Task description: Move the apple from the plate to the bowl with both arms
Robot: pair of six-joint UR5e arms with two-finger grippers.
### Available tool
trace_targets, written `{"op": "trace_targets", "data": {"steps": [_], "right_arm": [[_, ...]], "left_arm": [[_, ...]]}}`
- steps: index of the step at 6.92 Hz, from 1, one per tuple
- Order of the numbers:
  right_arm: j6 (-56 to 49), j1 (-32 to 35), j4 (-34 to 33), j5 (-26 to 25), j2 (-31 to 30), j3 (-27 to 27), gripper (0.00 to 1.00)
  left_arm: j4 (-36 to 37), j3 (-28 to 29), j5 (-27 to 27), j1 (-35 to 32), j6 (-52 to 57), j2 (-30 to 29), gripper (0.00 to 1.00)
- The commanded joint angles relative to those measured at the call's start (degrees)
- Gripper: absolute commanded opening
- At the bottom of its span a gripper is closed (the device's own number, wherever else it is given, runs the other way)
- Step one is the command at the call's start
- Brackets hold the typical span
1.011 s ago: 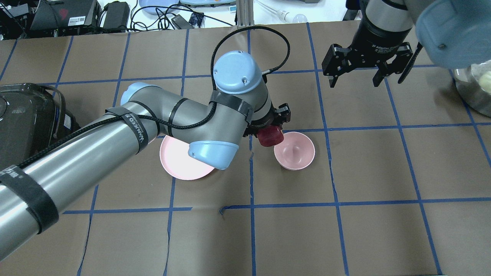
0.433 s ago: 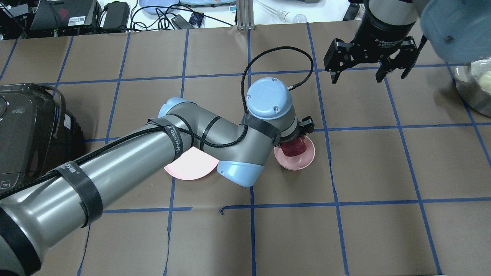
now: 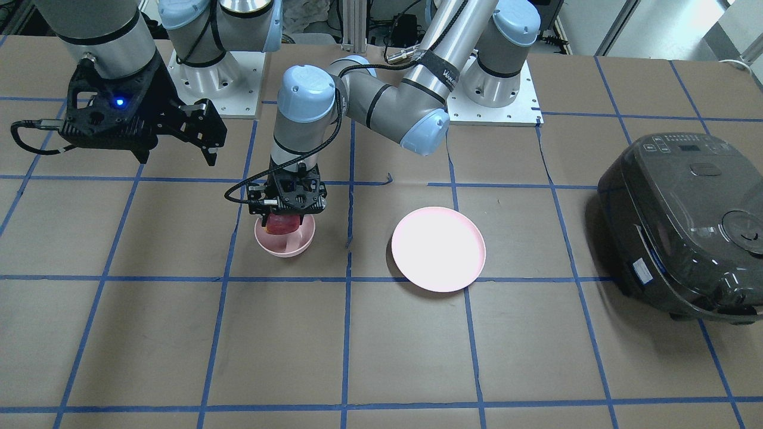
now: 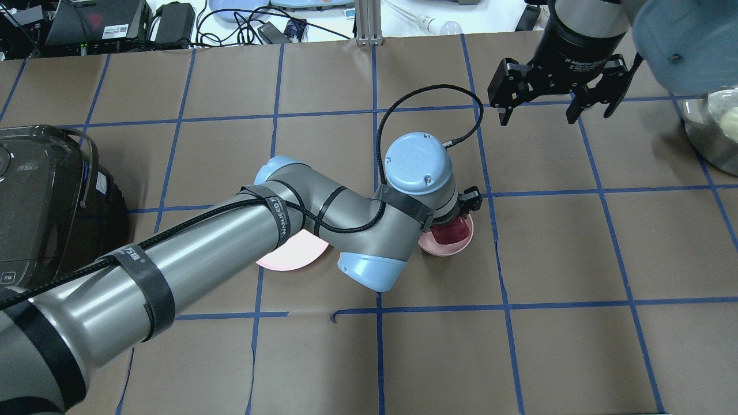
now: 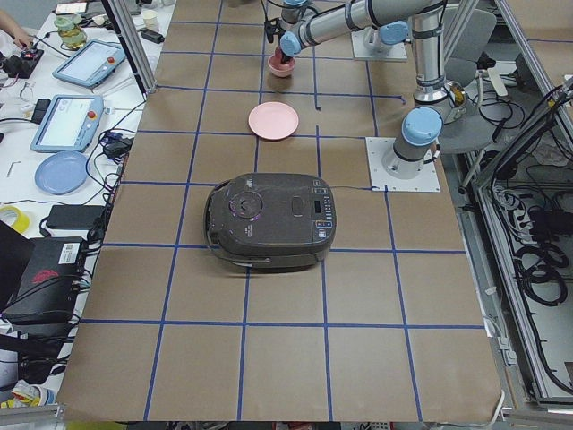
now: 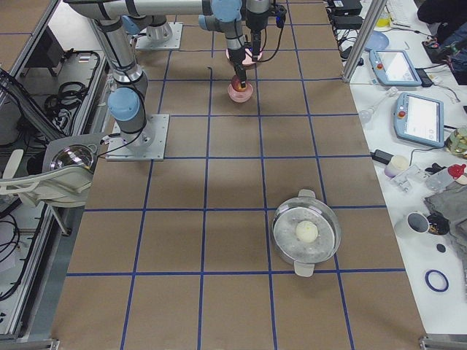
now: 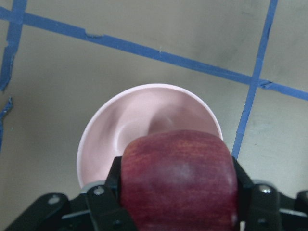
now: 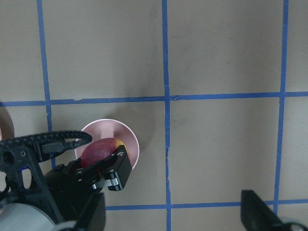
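Note:
My left gripper is shut on the dark red apple and holds it right over the small pink bowl. The left wrist view shows the apple between the fingers, above the bowl. In the overhead view the apple sits above the bowl, under my left gripper. The wide pink plate lies bare to the side and is partly hidden by my left arm in the overhead view. My right gripper hangs open and empty, high above the table, apart from the bowl.
A black rice cooker stands at the table's end on my left. A steel pot holding a pale ball sits on my right side. Brown paper with blue tape lines covers the table.
My left arm has carried the apple from beside the bowl's rim to over the bowl's middle. The right gripper has lifted slightly away and stays open.

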Motion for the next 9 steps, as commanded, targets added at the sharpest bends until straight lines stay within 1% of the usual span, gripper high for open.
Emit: {"op": "trace_targets", "data": {"steps": [1,2,4,5,6,7,8,9], "right_arm": [[0.09,0.00,-0.04,-0.74,0.00,-0.01,1.00],[0.00,0.00,-0.04,-0.74,0.08,-0.02,1.00],[0.09,0.00,-0.21,-0.74,0.17,0.07,1.00],[0.09,0.00,-0.13,-0.83,0.09,0.07,1.00],[0.09,0.00,-0.13,-0.83,0.17,0.07,1.00],[0.17,0.00,-0.13,-0.83,0.17,0.07,1.00],[0.18,0.00,-0.13,-0.83,0.17,0.07,1.00],[0.09,0.00,-0.21,-0.83,0.17,0.07,1.00]], "left_arm": [[-0.12,-0.04,3.03,0.03,1.55,-0.44,0.90],[-0.12,-0.04,3.04,0.03,1.29,-0.70,1.00],[0.23,0.31,3.04,0.03,2.60,0.34,1.00],[0.15,0.13,3.13,0.55,4.35,2.00,1.00],[-0.72,-1.00,3.48,1.95,10.28,4.11,1.00],[-1.43,-3.10,3.39,6.05,14.61,7.43,1.00],[-3.96,-5.56,3.30,10.97,22.66,11.82,1.00],[-12.34,-6.10,3.48,16.06,29.96,16.65,1.00]]}}
